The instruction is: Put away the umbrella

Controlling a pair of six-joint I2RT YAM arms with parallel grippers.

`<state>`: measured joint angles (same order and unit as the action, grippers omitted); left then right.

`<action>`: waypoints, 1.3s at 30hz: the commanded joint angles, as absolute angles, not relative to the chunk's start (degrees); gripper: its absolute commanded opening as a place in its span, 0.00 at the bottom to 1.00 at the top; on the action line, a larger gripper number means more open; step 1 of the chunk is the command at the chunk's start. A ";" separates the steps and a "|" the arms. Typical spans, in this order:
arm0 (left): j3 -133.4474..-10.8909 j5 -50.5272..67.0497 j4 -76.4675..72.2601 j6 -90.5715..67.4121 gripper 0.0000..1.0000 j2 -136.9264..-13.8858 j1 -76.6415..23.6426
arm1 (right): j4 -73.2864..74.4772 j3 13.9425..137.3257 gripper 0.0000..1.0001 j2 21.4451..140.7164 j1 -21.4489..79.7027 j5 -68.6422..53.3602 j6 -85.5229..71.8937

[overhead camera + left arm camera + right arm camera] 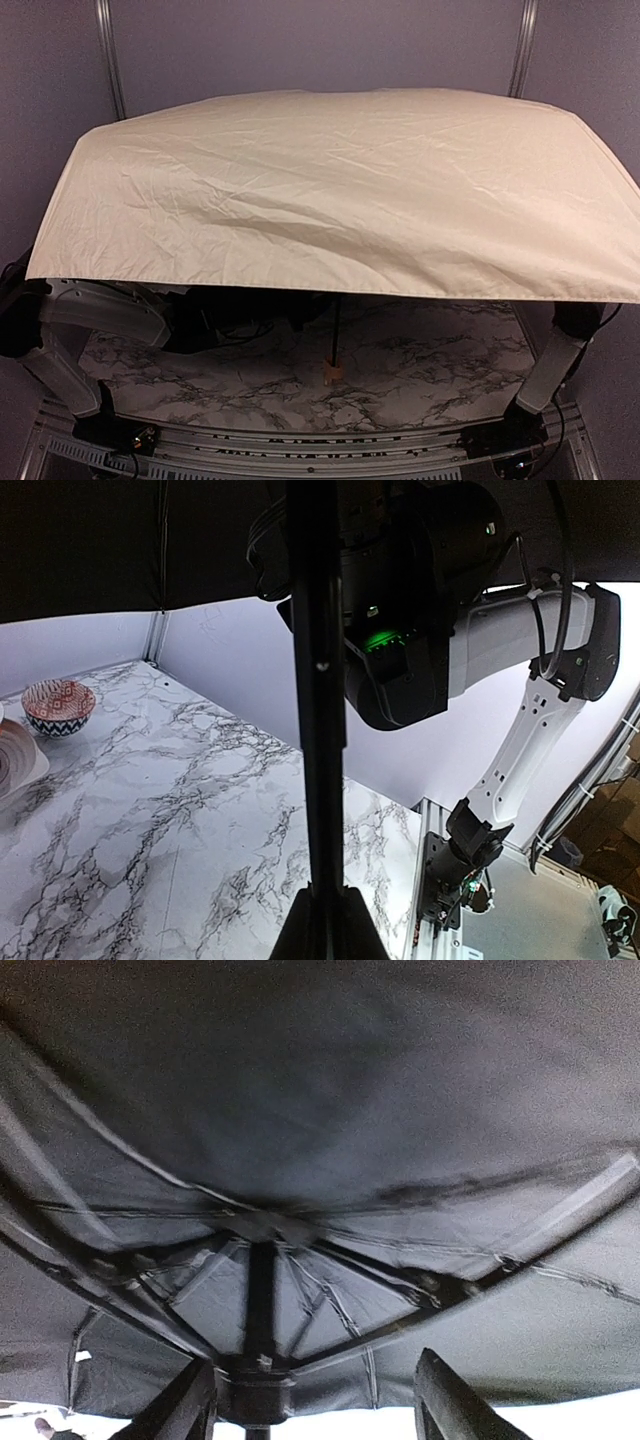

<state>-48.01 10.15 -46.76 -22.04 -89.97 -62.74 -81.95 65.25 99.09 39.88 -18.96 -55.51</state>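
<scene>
The umbrella (330,190) stands open, and its cream canopy covers most of the table in the top view. Its thin dark shaft (336,325) drops to the tan wooden handle (332,372) just above the marble. Both grippers are hidden under the canopy there. In the left wrist view my left gripper (330,925) is shut on the shaft (320,730), which runs straight up from its jaws. In the right wrist view my right gripper (315,1405) is open under the dark canopy underside (320,1090). The runner hub (258,1395) sits between its fingers, close to the left finger (185,1405).
A red-and-white bowl (58,705) and a plate (15,765) sit at the far left of the marble table (180,810). The right arm (540,710) rises beside the shaft. The arms' bases (100,315) stand at the table's near edge, under the canopy rim.
</scene>
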 commanded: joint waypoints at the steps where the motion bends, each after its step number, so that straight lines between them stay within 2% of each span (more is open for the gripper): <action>1: -48.92 10.16 -49.01 -17.98 0.00 -88.61 -63.06 | -72.34 69.85 0.65 97.86 39.38 -22.16 -56.71; 7: -49.63 9.79 -47.11 -15.73 0.00 -88.54 -63.09 | -73.13 69.78 0.56 97.86 39.38 -22.55 -57.03; 14: -50.23 10.77 -46.67 -17.15 0.00 -89.58 -63.00 | -70.39 71.53 0.60 98.62 39.42 -25.52 -59.93; 18: -50.02 9.97 -46.67 -17.31 0.00 -88.85 -62.41 | -79.39 66.48 0.64 97.67 39.46 -23.06 -63.78; 27: -50.49 9.13 -46.75 -17.96 0.00 -90.12 -62.29 | -88.21 64.05 0.63 97.93 41.26 -19.17 -66.15; 33: -50.98 9.00 -46.79 -17.79 0.00 -90.47 -62.25 | -87.53 63.46 0.56 98.71 41.99 -17.93 -66.90; 39: -50.98 8.95 -46.69 -17.25 0.00 -90.11 -62.20 | -86.92 63.00 0.56 99.45 41.99 -18.00 -68.43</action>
